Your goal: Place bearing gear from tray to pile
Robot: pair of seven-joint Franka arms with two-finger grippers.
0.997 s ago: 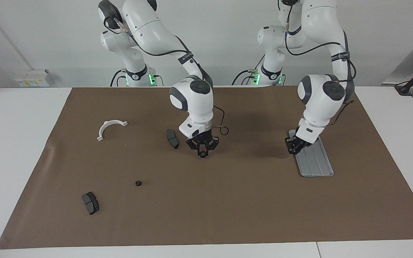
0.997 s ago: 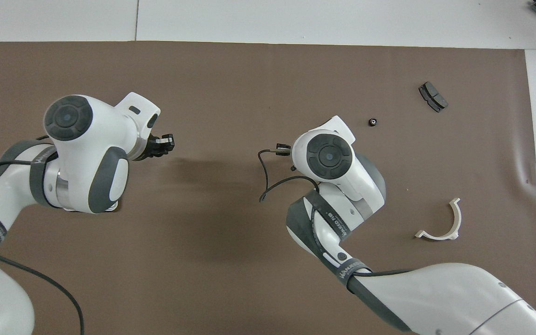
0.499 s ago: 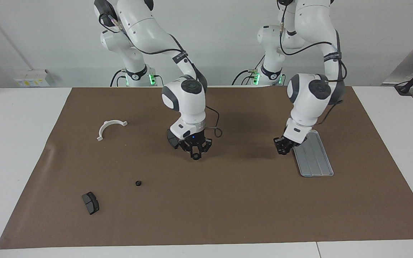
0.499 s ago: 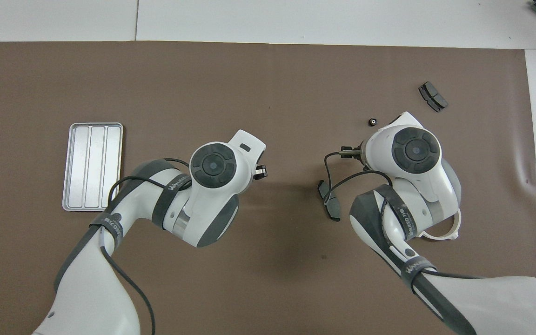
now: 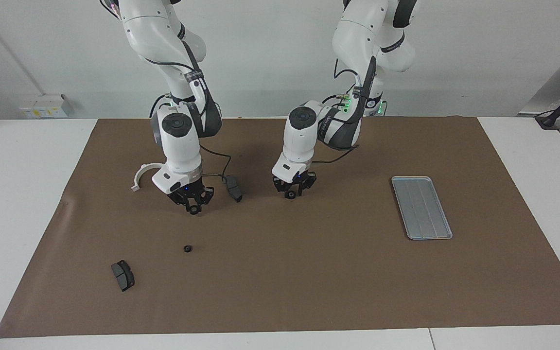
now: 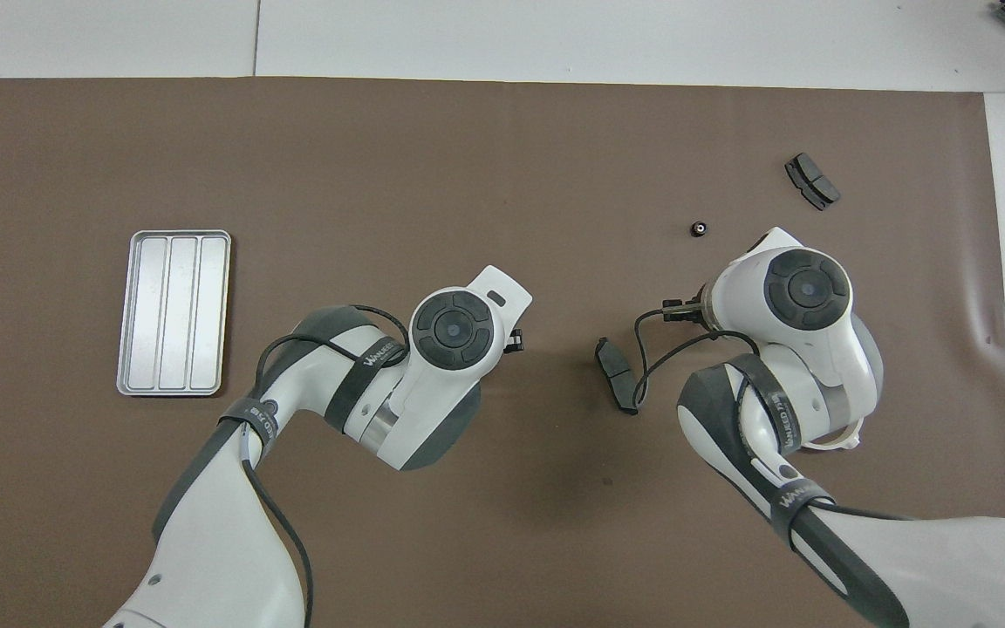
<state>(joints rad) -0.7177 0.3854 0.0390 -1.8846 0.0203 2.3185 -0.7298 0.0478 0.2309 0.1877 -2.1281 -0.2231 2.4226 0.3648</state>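
White bench, brown mat over it. Left claw hangs above the mat, and I cannot tell its grip. Right claw is clenched near the white bracket. The tray sits toward the left arm's end. Farther out, the small black gear lies on the mat. Armband lettering is unreadable.

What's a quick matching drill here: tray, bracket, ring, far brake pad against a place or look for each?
Things:
1. tray
2. bracket
3. small black ring
4. far brake pad

Descriptions:
A. farthest from the robots of the four
B. silver-grey, toward the left arm's end of the table
C. white, curved
D. tiny, lying between bracket and far brake pad

Pairs: 1-B, 2-C, 3-D, 4-A
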